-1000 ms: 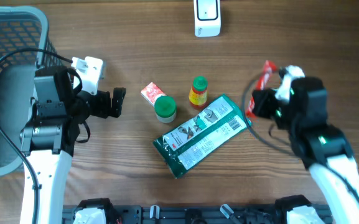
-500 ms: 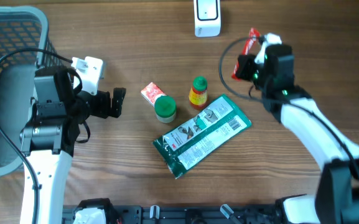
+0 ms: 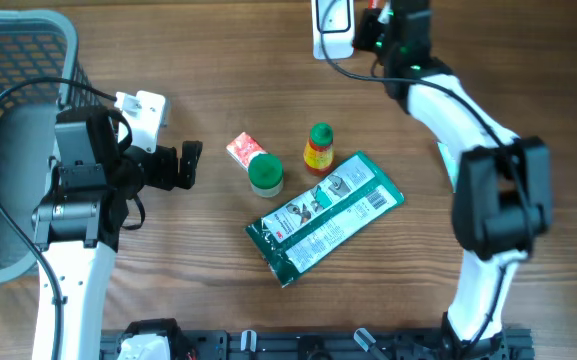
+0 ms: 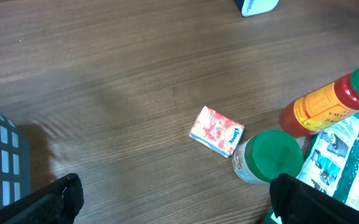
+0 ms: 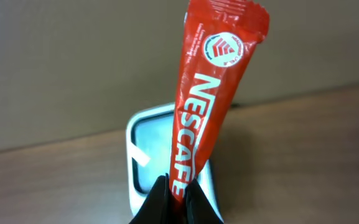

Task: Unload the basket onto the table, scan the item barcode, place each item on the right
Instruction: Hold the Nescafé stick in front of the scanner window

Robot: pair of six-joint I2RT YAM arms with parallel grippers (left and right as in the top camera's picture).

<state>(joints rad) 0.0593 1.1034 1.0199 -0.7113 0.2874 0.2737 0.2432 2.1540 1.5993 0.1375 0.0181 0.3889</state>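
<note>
Our left hand (image 3: 192, 165) hangs wide open and empty over the near-left part of the surface (image 3: 168, 260), beside the basket (image 3: 18, 60); it has no part in this step. Nearest us in the middle lies the green packet (image 3: 325, 217), flat and aslant. Just beyond its left end stands the green-lidded jar (image 3: 265, 175), with the small tissue pack (image 3: 241, 149) touching it or close against it on the far-left side, and the red bottle (image 3: 318, 148) a little to the right.

At the far edge sits the white scanner (image 5: 148, 149). Our right hand (image 5: 178, 202) is up there beside it, pinched shut on the lower end of the red Nescafé sachet (image 5: 207, 99), which stands upright and leans a little to the right, in front of the scanner's window.

We judge this to be the presenting step. No barcode shows on the side we can see, so we cannot tell whether it faces the window. The next move likely calls for turning the sachet until the code meets the window, then holding it steady.
</note>
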